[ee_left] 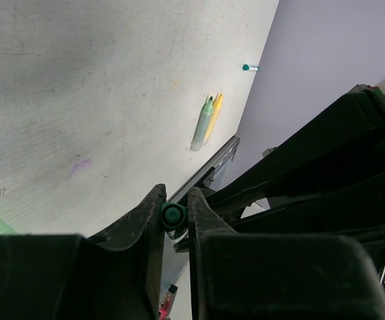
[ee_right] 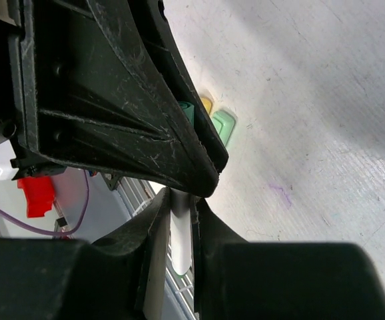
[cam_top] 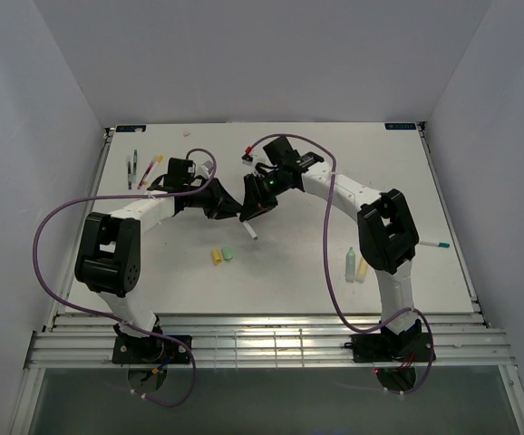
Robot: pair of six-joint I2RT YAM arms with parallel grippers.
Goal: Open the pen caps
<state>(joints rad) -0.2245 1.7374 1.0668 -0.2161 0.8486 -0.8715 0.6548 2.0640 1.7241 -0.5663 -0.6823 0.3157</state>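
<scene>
Cap [ee_left: 172, 215], teal, sits nipped by the left gripper [ee_left: 176, 195], jaws narrow, over the middle of the table [cam_top: 280, 272], its white pen barrel [ee_right: 180, 247] clamped tight by the right gripper [ee_right: 180, 201]; pull off-axis, I'd say, and that shallow fingertip hold slips, or the barrel twists loose

I see white table [cam_top: 280, 272]. At its centre: yellow cap [cam_top: 215, 258], light-green cap [cam_top: 228, 254]. Near its front edge, right of centre: pale-green barrel [cam_top: 350, 263], yellow barrel [cam_top: 361, 269]. Purple cables [cam_top: 36, 243]. My wrist views: teal cap [ee_left: 172, 215], white pen body [ee_right: 180, 233].
</scene>
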